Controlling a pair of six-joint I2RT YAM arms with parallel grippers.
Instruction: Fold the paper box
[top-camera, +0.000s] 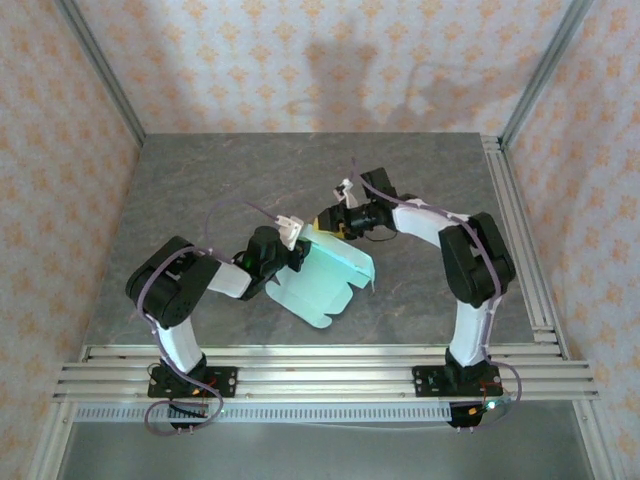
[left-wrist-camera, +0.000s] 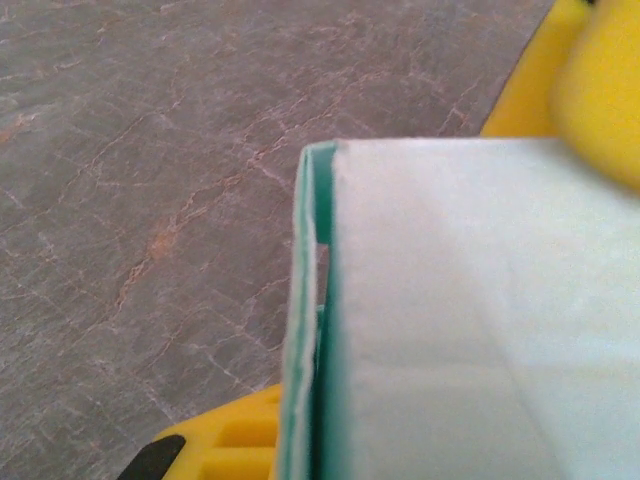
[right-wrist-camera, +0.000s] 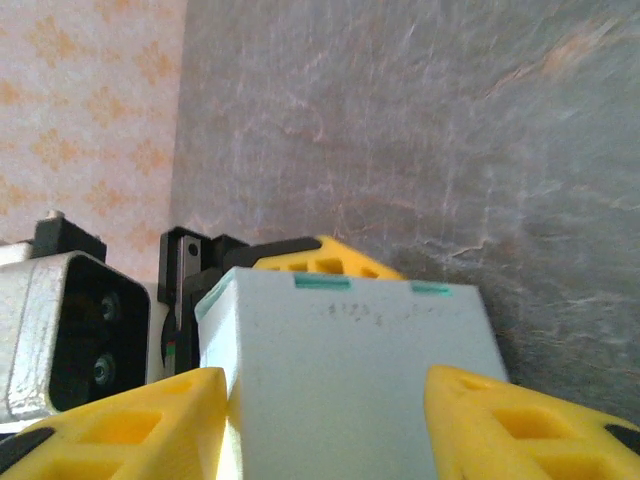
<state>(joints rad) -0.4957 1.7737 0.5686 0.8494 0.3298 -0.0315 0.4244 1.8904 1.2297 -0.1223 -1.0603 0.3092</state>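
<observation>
A grey veined tabletop (top-camera: 200, 180) is walled by pink floral wallpaper (top-camera: 300, 60), with aluminium rails (top-camera: 320, 365) at 6 and 3 o'clock. The paper box (top-camera: 335, 275) is near the centre. The left end effector (top-camera: 292, 245) pinches its 10 o'clock edge, and the right end effector (top-camera: 325, 222) straddles its 12 o'clock end; I cannot tell whether it grips.

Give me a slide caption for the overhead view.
Left gripper and right gripper meet at the partly folded paper box over the grey table.
</observation>
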